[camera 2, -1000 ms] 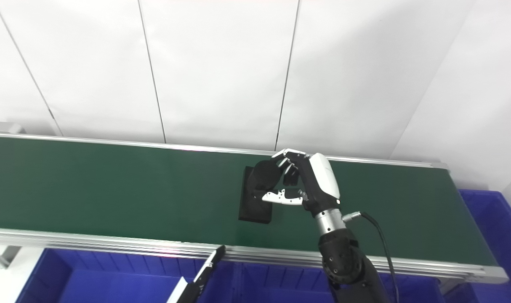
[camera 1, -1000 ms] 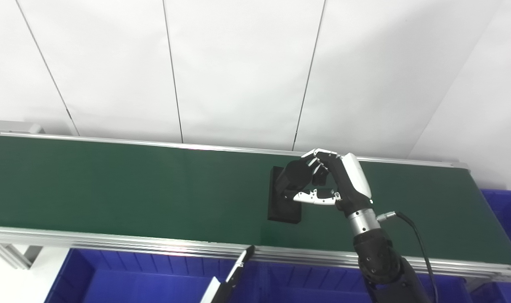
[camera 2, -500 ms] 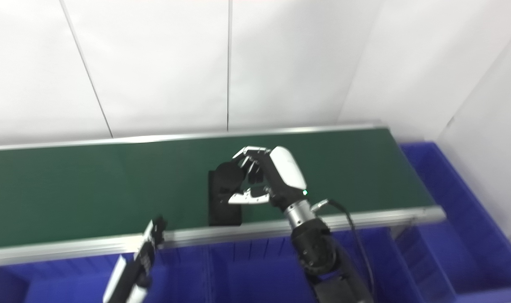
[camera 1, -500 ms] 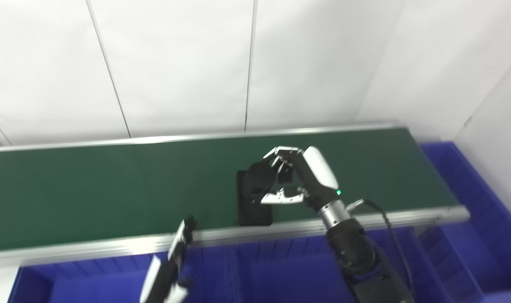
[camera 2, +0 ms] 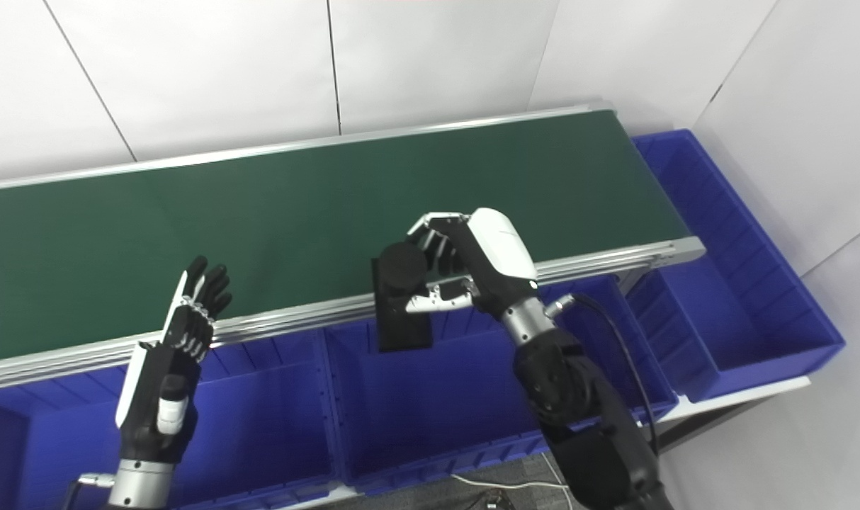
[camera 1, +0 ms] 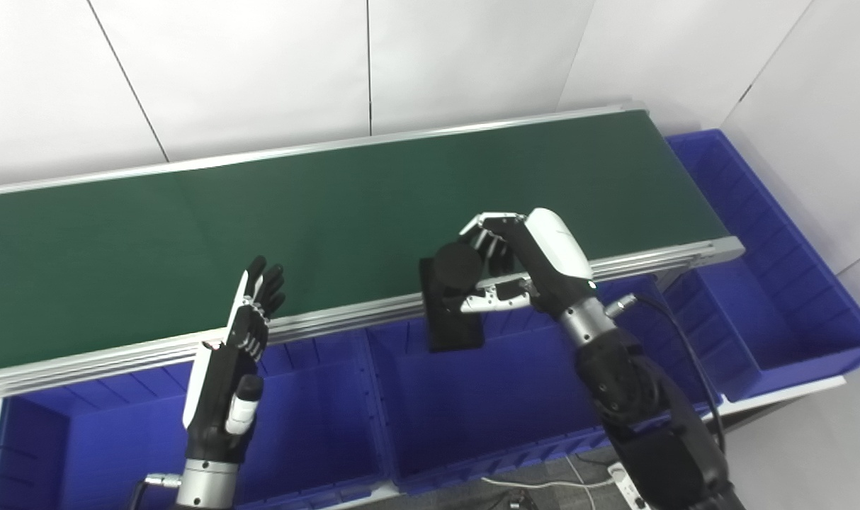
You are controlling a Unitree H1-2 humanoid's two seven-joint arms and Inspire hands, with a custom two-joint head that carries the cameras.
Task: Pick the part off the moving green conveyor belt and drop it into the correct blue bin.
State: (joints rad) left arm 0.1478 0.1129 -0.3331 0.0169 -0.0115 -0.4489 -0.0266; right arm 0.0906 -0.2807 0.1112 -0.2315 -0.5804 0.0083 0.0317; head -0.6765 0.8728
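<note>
My right hand (camera 1: 525, 262) is shut on the black part (camera 1: 453, 301), a flat rectangular base with a round knob on top. It holds the part in the air over the near rail of the green conveyor belt (camera 1: 260, 212), above the middle blue bin (camera 1: 472, 404). In the right eye view the part (camera 2: 402, 297) and the right hand (camera 2: 479, 265) show the same way. My left hand (camera 1: 235, 361) is open and empty, fingers up, at the belt's near edge above the left blue bin (camera 1: 118, 439).
A third blue bin (camera 1: 770, 283) stands beyond the belt's right end. The belt's metal rail (camera 1: 649, 258) runs along the near side. A white panelled wall stands behind. A cable (camera 1: 685, 340) hangs from my right wrist.
The camera has tilted down and turned right. My right hand has lifted the part off the belt and brought it toward me over the near rail. My left hand has come up into view.
</note>
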